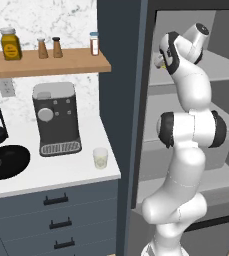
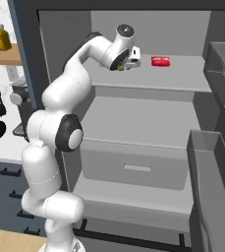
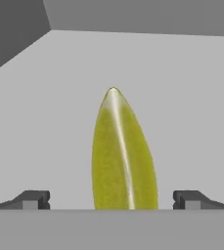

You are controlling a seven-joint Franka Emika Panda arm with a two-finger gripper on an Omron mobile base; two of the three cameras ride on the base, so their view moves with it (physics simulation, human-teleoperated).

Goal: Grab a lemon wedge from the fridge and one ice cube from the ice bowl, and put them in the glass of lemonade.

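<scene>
Hand view: lemon wedge (image 3: 123,156) on pale fridge shelf (image 3: 191,107).

lemon wedge (image 3: 123,156): glossy translucent yellow-green, pale streak | fridge (image 2: 143,123) shelves: matt smooth pale grey | arm: glossy white plastic look, dark matt joints | wall shelf (image 1: 46,62): wood | backsplash (image 1: 36,20): marble-like | glass of lemonade (image 1: 100,158): clear | ice bowl (image 1: 6,161): matt black | coffee machine (image 1: 56,120): dark grey, smooth

Even flat rendered light, soft blur, faint shadows, no glare
</scene>
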